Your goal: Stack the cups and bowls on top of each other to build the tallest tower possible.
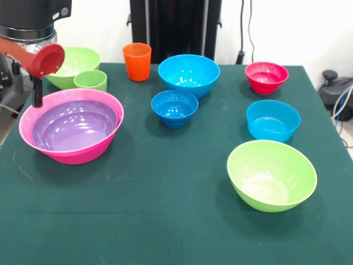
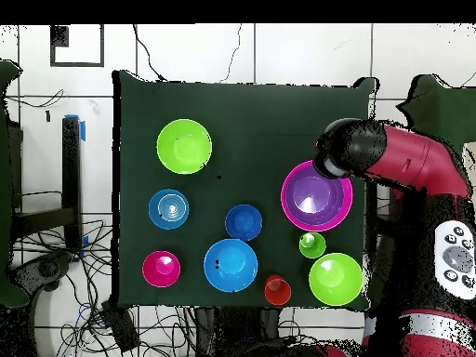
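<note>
Purple bowl (image 1: 74, 125) nests inside pink bowl (image 1: 108, 142); no writing legible.

I'm seeing the arm (image 1: 33, 38) getting cut off by the upper left edge of the front frame. Its end effector (image 1: 37, 91) is showing two dark fingers, spread apart, beside the pink bowl (image 1: 77, 154), and overhead the wrist is covering it.

A: Arm (image 2: 423, 163) casing?
B: Red shell, black rounded joint housing, silver band near the head.
A: Markings?
B: 1 grey panel (image 2: 457, 247) with several round buttons; black pedestal (image 1: 175, 27) behind.
</note>
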Available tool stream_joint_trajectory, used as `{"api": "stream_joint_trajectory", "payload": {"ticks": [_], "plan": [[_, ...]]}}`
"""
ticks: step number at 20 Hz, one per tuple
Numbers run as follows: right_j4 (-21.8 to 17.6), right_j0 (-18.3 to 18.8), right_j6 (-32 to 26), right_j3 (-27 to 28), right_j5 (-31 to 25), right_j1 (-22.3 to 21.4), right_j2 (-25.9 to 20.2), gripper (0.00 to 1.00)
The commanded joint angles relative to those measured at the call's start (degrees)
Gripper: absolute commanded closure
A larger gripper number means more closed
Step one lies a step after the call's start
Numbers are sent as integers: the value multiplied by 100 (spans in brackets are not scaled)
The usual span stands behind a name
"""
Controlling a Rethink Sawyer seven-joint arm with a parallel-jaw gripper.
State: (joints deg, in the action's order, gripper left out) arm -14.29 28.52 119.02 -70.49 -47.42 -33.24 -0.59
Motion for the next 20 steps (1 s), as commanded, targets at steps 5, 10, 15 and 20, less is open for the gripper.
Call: {"api": "stream_joint_trajectory", "payload": {"ticks": [5,10,15,20], "plan": [[46,-151,-94,-569,13,165,-429,100],[107,-124,-82,-581,18,219,-478,100],[180,-240,242,-705,266,267,-433,100],[327,-309,542,-765,377,393,-406,100]]}}
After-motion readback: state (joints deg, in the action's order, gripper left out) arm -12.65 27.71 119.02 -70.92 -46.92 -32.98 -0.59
